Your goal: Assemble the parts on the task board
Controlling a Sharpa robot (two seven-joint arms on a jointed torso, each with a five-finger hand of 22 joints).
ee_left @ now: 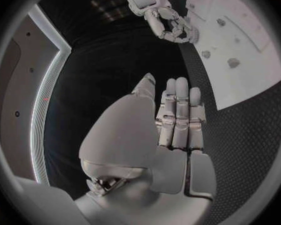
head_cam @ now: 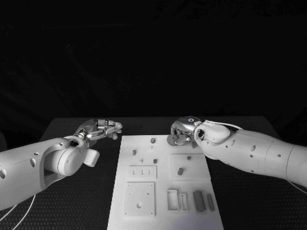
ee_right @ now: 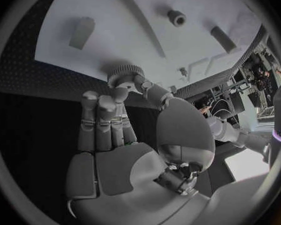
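The white task board [head_cam: 160, 191] lies in the middle of the black table, with small grey parts [head_cam: 134, 152] standing on its far half. My right hand [head_cam: 183, 132] hovers at the board's far edge and pinches a round toothed part [ee_right: 125, 75] between thumb and a finger; the same part [head_cam: 174, 140] hangs just above the board. My left hand [head_cam: 100, 129] floats off the board's far left corner over bare table. Its fingers [ee_left: 178, 116] are stretched out side by side and hold nothing. The board [ee_left: 247, 40] lies ahead of that hand, as does the right hand [ee_left: 168, 22].
Raised square plates [head_cam: 142, 172] and a row of upright rectangular pieces [head_cam: 198, 200] fill the board's near half. Small pegs [ee_right: 176, 17] and a block [ee_right: 82, 32] stand on the board ahead of the right hand. Black table flanks the board on both sides.
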